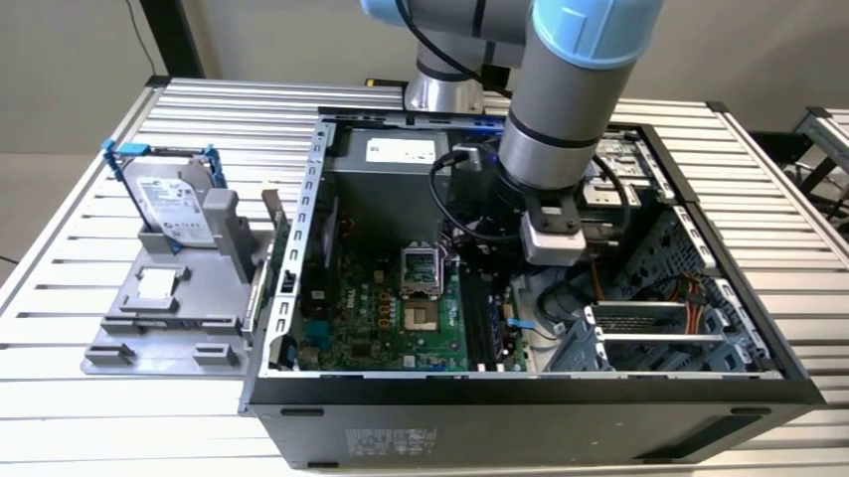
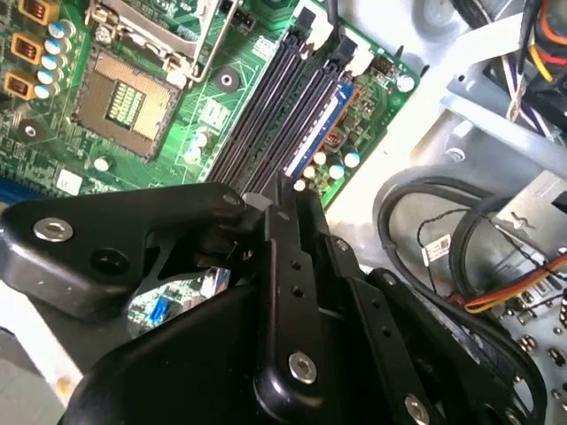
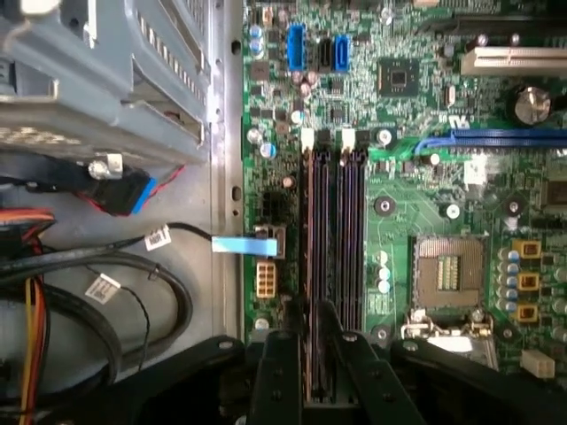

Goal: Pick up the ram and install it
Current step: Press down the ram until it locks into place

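The ram [image 2: 317,133] is a thin bluish board standing on edge in the outermost of the long black motherboard slots [image 2: 266,115], in line with it. In the first wrist view the ram [image 3: 321,266] appears edge-on along that slot. My gripper [image 2: 270,199] has its black fingers open around the near end of the ram, one on each side, and is seen again as my gripper [image 3: 317,372] over the slot's end. In the exterior view my gripper [image 1: 544,268] reaches down into the open computer case [image 1: 285,298], beside the green motherboard [image 1: 385,318].
A processor socket [image 3: 447,270] lies beside the slots. Loose black cables [image 3: 106,301] and a drive cage [image 1: 650,333] crowd the other side. Outside the case, a grey hard drive [image 1: 173,204] in a blue bracket stands on a grey fixture [image 1: 159,318].
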`<state>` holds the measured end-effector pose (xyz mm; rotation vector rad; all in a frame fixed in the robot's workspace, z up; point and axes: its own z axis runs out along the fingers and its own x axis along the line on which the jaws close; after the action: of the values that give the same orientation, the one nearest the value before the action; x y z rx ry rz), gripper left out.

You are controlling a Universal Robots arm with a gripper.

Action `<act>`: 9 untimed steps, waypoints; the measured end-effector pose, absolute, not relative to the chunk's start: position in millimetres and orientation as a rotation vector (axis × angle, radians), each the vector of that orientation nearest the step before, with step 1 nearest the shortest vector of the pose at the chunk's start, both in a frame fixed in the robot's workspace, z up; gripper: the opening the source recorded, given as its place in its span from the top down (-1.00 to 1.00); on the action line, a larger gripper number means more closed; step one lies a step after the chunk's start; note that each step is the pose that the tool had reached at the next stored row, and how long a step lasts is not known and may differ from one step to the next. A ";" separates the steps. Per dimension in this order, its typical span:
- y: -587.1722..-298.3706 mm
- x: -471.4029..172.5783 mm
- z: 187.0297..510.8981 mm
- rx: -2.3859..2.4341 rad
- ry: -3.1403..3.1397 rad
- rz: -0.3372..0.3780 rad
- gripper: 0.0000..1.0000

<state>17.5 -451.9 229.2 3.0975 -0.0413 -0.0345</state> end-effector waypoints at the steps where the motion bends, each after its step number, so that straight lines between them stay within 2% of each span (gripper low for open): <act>1: -451.9 17.5 229.1 3.098 -0.042 -0.034 1.00; 9: -451.9 17.4 229.2 3.097 -0.047 -0.035 1.00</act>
<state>17.4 -451.9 229.2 3.0974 -0.0472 -0.0346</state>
